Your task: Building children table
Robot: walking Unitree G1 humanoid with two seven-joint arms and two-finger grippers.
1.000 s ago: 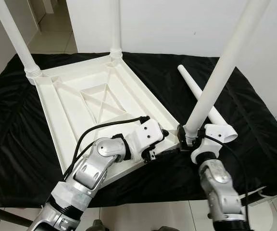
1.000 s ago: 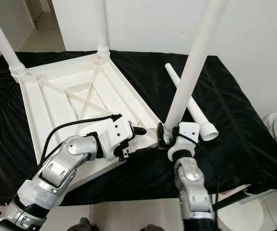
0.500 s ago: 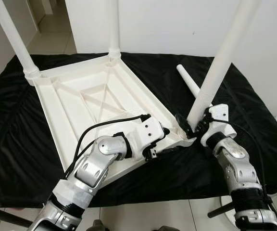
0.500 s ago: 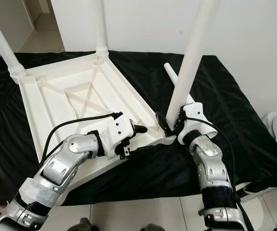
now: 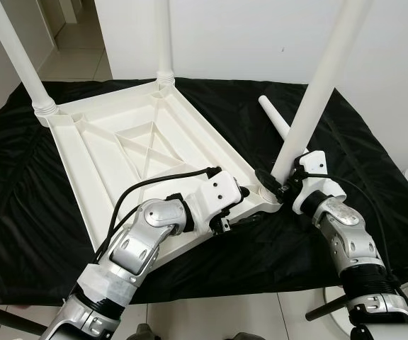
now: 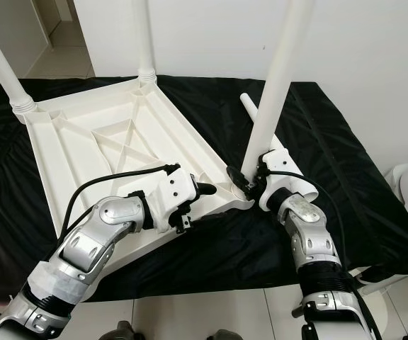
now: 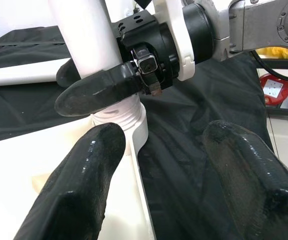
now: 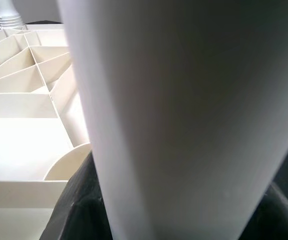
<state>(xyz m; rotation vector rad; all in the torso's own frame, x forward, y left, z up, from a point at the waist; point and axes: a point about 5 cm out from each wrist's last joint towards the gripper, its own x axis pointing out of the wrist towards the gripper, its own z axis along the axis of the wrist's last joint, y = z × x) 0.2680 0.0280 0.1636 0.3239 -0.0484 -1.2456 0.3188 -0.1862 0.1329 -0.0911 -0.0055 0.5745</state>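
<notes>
Two white legs already stand upright at the far corners of the upturned white tabletop (image 5: pixel 129 152), which lies ribbed side up on a black cloth (image 5: pixel 20 212) covering the work surface. Seen from the left eye, the cloth shows a broad bare band to the robot's left and along the near edge, while the tabletop's near right corner sits close to the middle of the cloth. A loose leg (image 5: pixel 278 124) lies flat on the cloth beyond that corner, partly hidden. The right gripper (image 5: pixel 275 190) pinches the foot of a third leg (image 5: pixel 314 92), which rises slightly tilted from the corner socket. The left gripper (image 5: pixel 243 205) rests at the tabletop's near edge, just beside that socket.

From the right eye, the same corner shows, with pale floor tiles (image 6: pixel 211 312) below the cloth's near hem and a white wall behind.

Through the left wrist camera, the left gripper's two black fingers (image 7: pixel 79 185) are spread wide, one over the white tabletop rim, the other over black cloth, holding nothing. Ahead, the right gripper's finger wraps the third leg just above its ribbed collar.

Through the right wrist camera, the third leg is a blurred white column very close to the lens, the tabletop's ribs behind it.
</notes>
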